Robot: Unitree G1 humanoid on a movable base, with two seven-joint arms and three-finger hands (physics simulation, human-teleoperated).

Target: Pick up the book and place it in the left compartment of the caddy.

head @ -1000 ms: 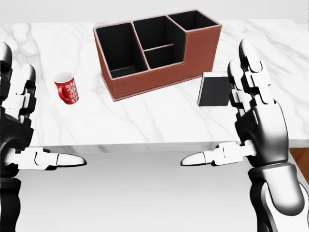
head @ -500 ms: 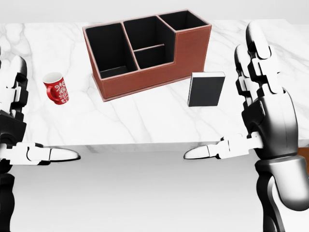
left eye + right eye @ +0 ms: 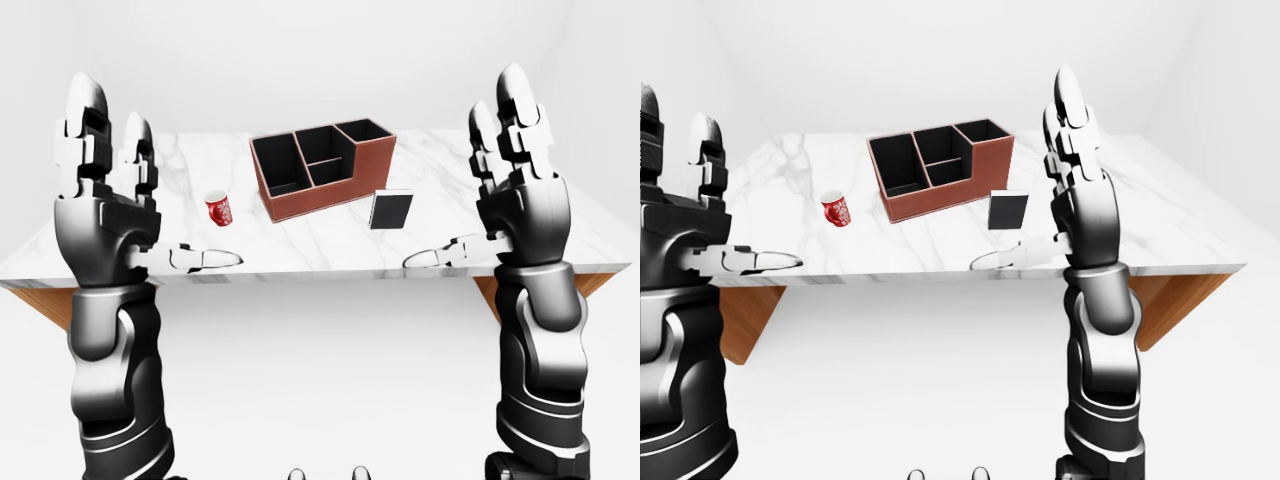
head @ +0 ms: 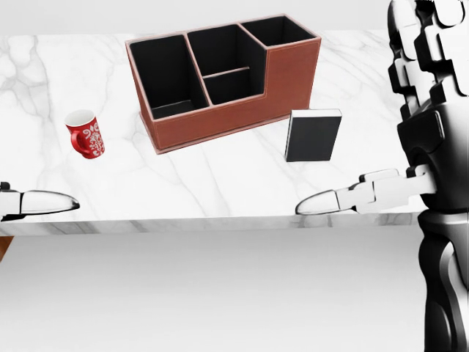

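The black book (image 4: 314, 136) stands upright on the marble tabletop (image 4: 220, 183), just right of the brown three-compartment caddy (image 4: 223, 77); a red mug (image 4: 85, 133) sits well to the left. Both robot hands, left (image 3: 105, 205) and right (image 3: 515, 190), are raised with fingers spread, empty. The head view cuts off most of the left one.
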